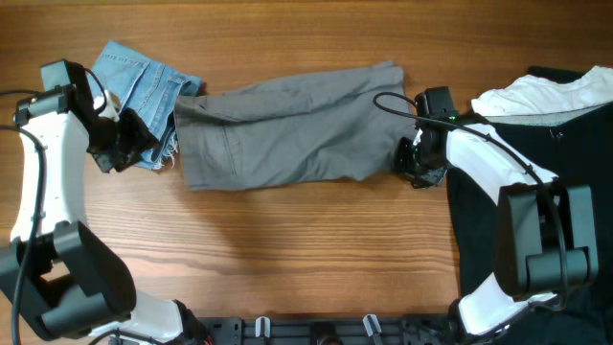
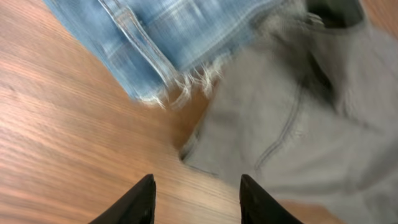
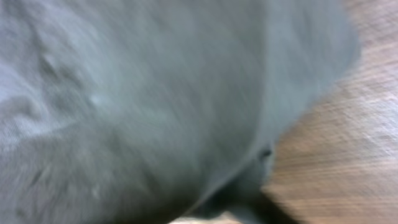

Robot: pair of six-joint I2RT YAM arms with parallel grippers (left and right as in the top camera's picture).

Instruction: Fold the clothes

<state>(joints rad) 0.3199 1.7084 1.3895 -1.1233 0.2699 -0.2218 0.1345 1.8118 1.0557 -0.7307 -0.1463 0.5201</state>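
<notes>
**Shorts stretched across the desk, a claw at each end**

Grey shorts [image 1: 287, 129] lie flat in a long band across the middle of the desk [image 1: 287, 254], running left to right. Their left end sits against, and seems to slightly overlap, the frayed hem of the denim shorts [image 1: 144, 81] at the far left. Their right end stops just short of the black garment [image 1: 479, 230], which carries a white cloth [image 1: 546, 94] at its far edge. Laid out like this, the two short ends are the natural places to take hold for a fold across the middle.

The left claw [image 2: 197, 182] hangs over the frayed hem of the denim, just beside the near left corner of the grey fabric. Its jaws are partly open with nothing between them.

The right claw [image 1: 414, 161] is at the right end of the shorts. Its own camera shows only blurred grey cloth close up, so I cannot tell whether it is gripping the fabric or merely close against it. The blur suggests that arm is moving.
</notes>
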